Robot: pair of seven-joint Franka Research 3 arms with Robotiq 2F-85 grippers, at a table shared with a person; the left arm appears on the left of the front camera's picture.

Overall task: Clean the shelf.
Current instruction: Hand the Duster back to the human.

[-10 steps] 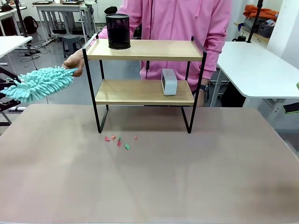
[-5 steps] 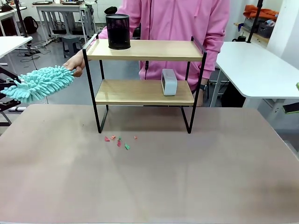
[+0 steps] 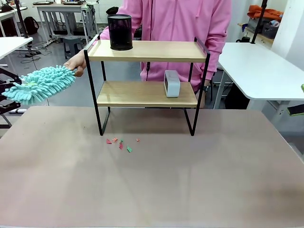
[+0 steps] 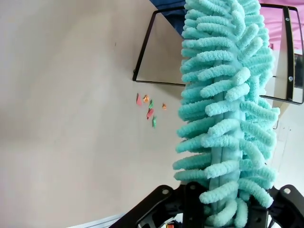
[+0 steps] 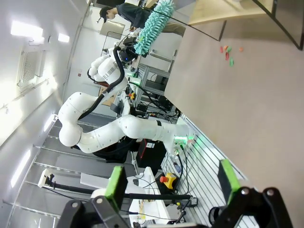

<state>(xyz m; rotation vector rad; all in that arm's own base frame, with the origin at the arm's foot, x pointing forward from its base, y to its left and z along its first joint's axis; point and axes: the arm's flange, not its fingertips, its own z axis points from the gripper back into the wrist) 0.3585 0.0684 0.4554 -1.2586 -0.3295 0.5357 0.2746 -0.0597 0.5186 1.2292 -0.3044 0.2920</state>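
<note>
From the front camera I saw the shelf (image 3: 147, 80) standing upright at the far middle of the counter (image 3: 152, 180), its black legs on the counter top. A black mesh cup (image 3: 119, 32) sat on the left end of the upper board, and a small grey box (image 3: 172, 83) stood on the right part of the lower board. A few red and green paper scraps (image 3: 121, 142) lay on the counter just in front of the shelf's left legs. A person in a pink top stood behind the shelf, one hand (image 3: 76, 64) stretched out to the left of the frame and closed on the handle end of a teal fluffy duster (image 3: 40, 84). The duster slanted down and away toward the left edge, held above the counter.

On my left wrist camera the duster ran up from the bottom edge, its lower end sitting between the left hand (image 4: 223, 216)'s two black finger bases. I could not tell whether that hand was pinching the duster or merely standing around it. Beyond it I saw the shelf's black bottom frame (image 4: 156, 47) on the counter and the scraps (image 4: 149, 107) beside it.

On my right wrist camera the right hand (image 5: 171, 183) was spread wide, green pads (image 5: 116, 183) well apart, nothing between them. It pointed across the counter toward the left arm (image 5: 109, 128), bent at the counter's edge, with the duster (image 5: 153, 26) rising above it.
</note>
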